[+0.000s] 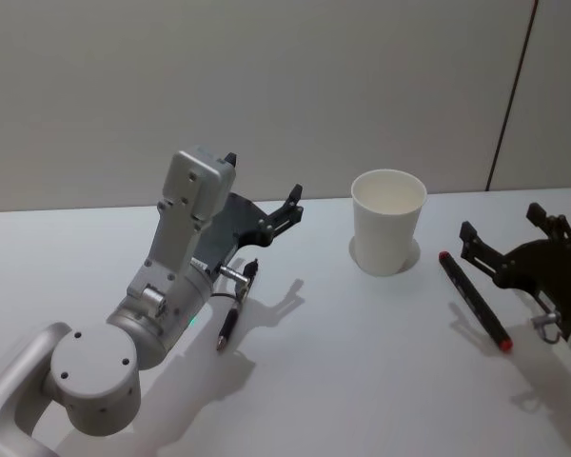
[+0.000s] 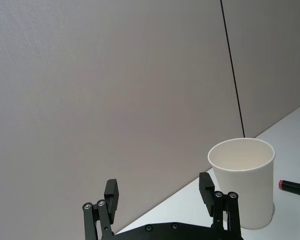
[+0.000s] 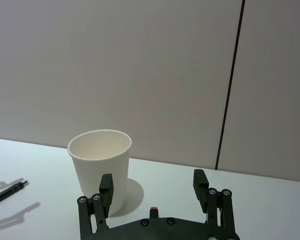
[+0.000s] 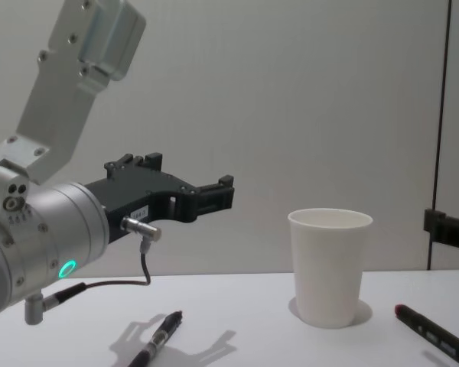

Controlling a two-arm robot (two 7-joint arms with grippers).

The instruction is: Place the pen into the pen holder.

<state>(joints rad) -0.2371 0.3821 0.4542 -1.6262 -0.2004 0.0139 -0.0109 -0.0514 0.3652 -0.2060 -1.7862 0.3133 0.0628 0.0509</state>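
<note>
Flanking paper cup (image 1: 388,224): pen (image 1: 236,310), marker (image 1: 474,301).

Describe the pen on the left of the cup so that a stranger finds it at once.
On the white table, find the white paper cup. To its left lies a slim black pen. It has silver metal parts, while the other pen, right of the cup, has red ends.
</note>
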